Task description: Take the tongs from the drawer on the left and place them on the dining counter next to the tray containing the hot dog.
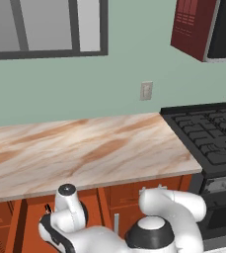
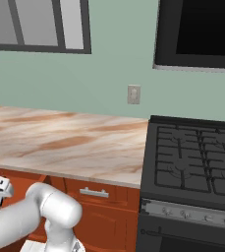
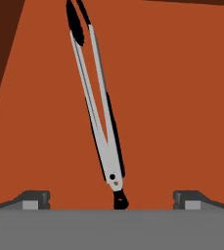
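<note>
Arm low, jaws spread wide, pointing downward.

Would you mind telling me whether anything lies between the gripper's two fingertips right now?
Yes: in the hand view, the hinge end of the tongs lies between the open gripper fingertips, on the red-brown drawer floor.

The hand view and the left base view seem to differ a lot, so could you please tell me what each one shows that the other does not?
The hand view looks down on the thin silver-grey metal tongs with black tips, lying on the red-brown wooden drawer floor between the open end effector's fingertips. The left base view has the beige veined stone counter, the black gas stove, a white wall outlet and the white arm. Both share the red-brown cabinet wood.
</note>
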Available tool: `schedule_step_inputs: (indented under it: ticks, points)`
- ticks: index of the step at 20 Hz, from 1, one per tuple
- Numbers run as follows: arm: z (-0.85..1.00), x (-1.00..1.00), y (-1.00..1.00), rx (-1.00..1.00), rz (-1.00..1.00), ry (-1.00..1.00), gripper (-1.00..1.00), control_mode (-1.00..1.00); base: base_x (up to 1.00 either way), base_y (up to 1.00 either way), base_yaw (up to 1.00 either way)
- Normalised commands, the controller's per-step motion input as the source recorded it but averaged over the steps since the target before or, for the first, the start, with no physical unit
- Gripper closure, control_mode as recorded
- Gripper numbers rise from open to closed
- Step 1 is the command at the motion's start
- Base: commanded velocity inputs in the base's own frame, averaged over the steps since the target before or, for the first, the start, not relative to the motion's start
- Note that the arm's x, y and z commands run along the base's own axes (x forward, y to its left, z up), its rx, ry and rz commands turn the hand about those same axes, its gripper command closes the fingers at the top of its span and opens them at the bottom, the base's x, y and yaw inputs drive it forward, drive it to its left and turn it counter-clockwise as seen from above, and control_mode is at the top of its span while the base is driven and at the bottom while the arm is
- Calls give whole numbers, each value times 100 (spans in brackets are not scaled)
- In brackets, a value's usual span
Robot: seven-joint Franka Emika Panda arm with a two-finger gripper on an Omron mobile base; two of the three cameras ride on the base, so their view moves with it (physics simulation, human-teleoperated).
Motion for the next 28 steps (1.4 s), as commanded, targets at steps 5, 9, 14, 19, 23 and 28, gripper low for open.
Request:
schedule_step_inputs:
  ticks: [5,9,14,19,23,28]
  points:
    - [-23,1,7,0,0,4,-100,-100,0,0,0]
    - [-21,4,7,0,0,4,-100,-100,0,0,0]
    - [-21,3,1,0,0,2,-100,-100,0,0,0]
    - [-18,1,0,0,0,0,-100,-100,0,0,0]
    - [-14,3,0,0,0,0,-100,-100,0,0,0]
    - [-14,5,1,0,0,0,-100,-100,0,0,0]
